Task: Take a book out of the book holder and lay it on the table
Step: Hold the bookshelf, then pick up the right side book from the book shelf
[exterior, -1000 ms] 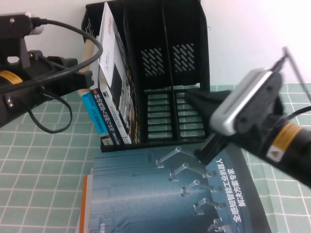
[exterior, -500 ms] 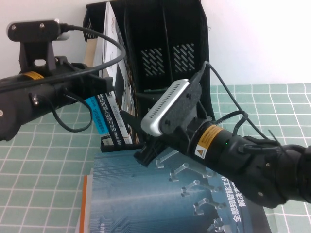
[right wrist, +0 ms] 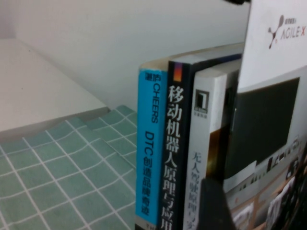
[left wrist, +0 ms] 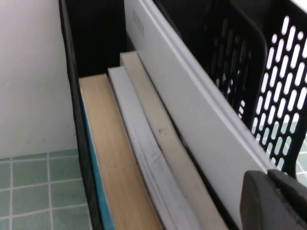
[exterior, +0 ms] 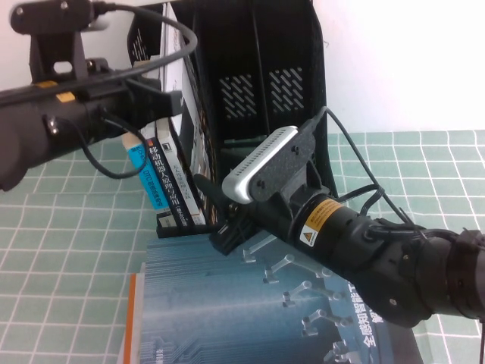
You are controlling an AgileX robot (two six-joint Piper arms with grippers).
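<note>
1. High view: a large teal book (exterior: 250, 311) lies flat on the worktop (exterior: 61, 258), just under the right pincer (exterior: 221, 241).
2. Beyond that pincer, upright books (exterior: 163, 182) stand in the book holder's left compartment.
3. Left pincer (exterior: 170, 102) hovers at their tops.
4. Cannot tell either pincer's opening.

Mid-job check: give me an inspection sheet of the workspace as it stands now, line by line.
Surface: green checked mat covering the table.
Job's things: black book holder upright at the back; blue-spined book, black-spined book and a white-covered book stand in its left compartment; the other compartments look empty.
Clutter: large teal book lying flat in front of the holder, over an orange-edged book.
Grippers: left pincer at the top of the standing books; right pincer low at the holder's front, by the spines.
Cables: black cable looping over the left arm; thin cable on the right arm.
Surroundings: plain white wall.
</note>
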